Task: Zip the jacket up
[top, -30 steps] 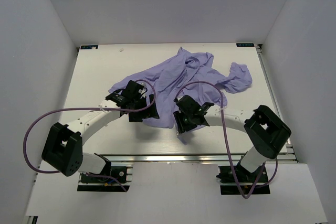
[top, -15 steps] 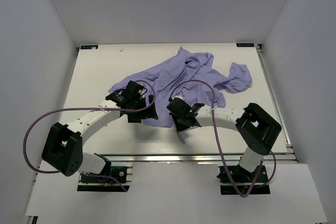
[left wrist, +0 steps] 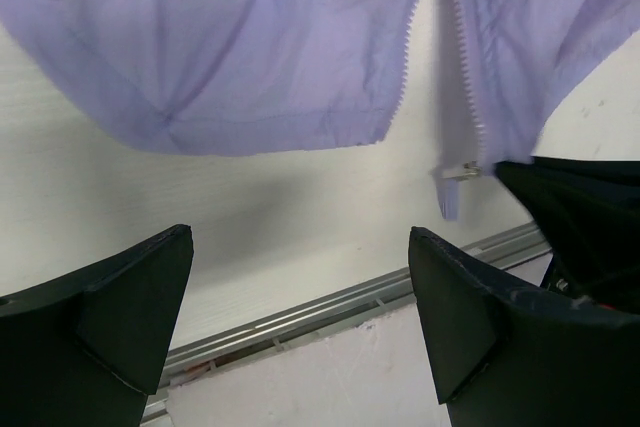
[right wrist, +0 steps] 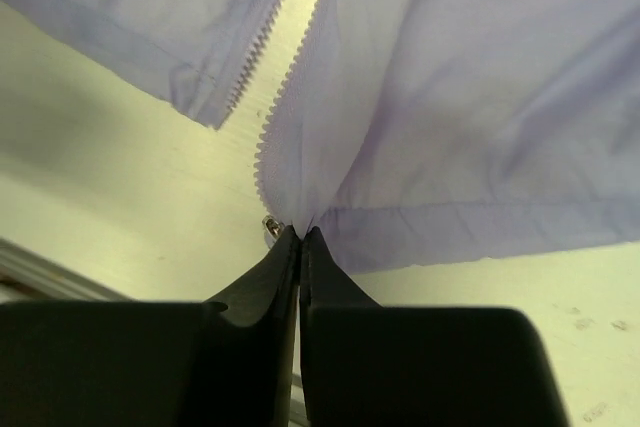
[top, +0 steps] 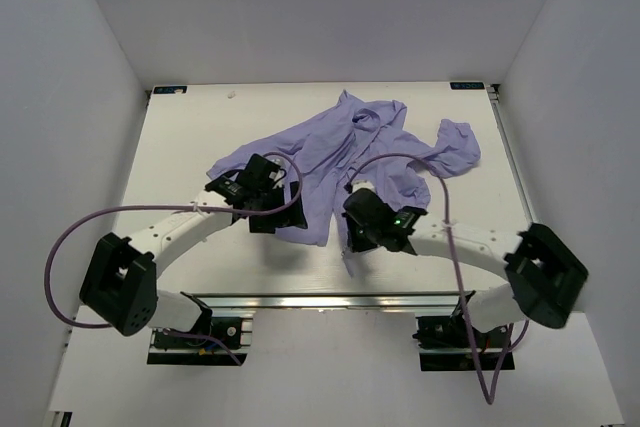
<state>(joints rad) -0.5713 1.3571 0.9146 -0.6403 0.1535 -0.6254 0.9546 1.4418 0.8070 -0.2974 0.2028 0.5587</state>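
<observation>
The lavender jacket lies wrinkled on the table, front open, its hem towards me. My right gripper is shut on the hem corner of the right front panel, beside the zipper teeth; a small metal slider shows just left of the fingertips. In the right wrist view the gripper pinches the fabric. My left gripper is open and empty over the left panel's hem. In the left wrist view the gripper hangs above bare table, with the left panel, both zipper rows and a pull tab ahead.
The white table ends in a metal rail at the near edge, close to both grippers. White walls enclose the table on the left, back and right. Purple cables loop from each arm.
My right arm's elbow has swung out to the right and its gripper has risen slightly, holding the hem corner. My left gripper has barely moved.
</observation>
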